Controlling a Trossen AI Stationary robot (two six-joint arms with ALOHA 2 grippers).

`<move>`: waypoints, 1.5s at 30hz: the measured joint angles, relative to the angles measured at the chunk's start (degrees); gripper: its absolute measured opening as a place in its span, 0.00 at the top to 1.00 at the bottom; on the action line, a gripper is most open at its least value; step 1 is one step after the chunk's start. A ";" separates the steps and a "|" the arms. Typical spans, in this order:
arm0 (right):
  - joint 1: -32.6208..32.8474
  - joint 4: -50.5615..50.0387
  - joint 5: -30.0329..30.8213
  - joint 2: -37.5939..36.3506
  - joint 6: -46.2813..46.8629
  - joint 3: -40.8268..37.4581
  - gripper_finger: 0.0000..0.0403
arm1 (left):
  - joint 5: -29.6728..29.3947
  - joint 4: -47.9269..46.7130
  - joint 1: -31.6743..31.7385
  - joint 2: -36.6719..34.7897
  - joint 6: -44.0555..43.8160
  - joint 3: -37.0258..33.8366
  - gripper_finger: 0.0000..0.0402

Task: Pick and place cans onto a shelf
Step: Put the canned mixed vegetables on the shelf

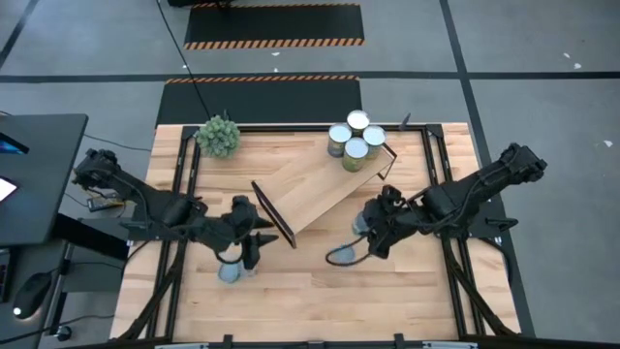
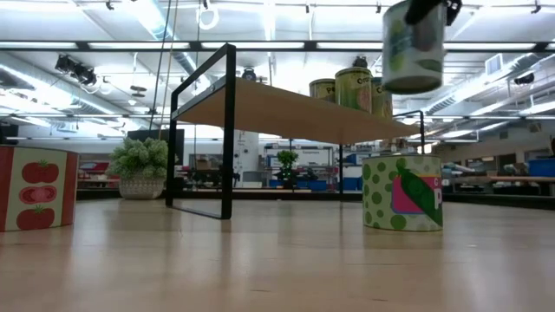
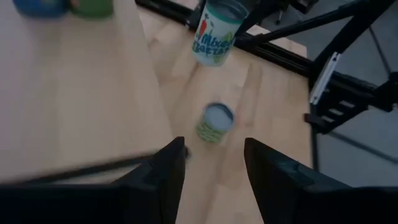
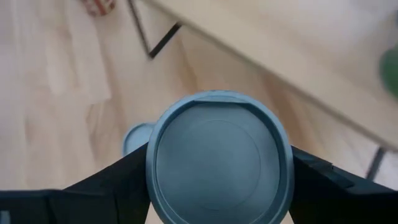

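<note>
Across the tabletop (image 1: 320,291) the shelf (image 1: 320,184) lies at a slant, four cans (image 1: 355,140) grouped on its far end well to the right of a green plant ball (image 1: 219,136). Right gripper (image 1: 373,239) is clamped on a blue-lidded can (image 4: 219,165), raised clear of the table. Left gripper (image 1: 254,248) hangs fingers apart near a tomato can (image 2: 36,187). One green dotted can (image 2: 402,192) stands on the wood.

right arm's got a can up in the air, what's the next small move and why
Probably carry the grey-blue-topped metal can, clamped in the right end effector, toward the long light wood shelf. It hangs above the table, and four cans fill only the shelf's far end.
</note>
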 joint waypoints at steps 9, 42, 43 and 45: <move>-8.48 2.63 5.56 -0.04 -4.90 0.83 0.27 | 1.09 -1.79 10.36 -3.14 20.87 0.00 0.57; -23.19 -8.58 2.23 22.34 7.03 25.18 0.26 | 21.78 -6.43 31.22 -4.21 42.87 0.02 0.57; -23.19 -8.44 2.19 22.34 6.36 25.22 0.26 | 21.79 -6.34 31.22 -4.21 42.88 0.02 0.57; -23.20 -8.64 1.96 22.42 5.45 25.26 0.24 | 21.80 -6.44 31.22 -4.21 43.25 0.02 0.57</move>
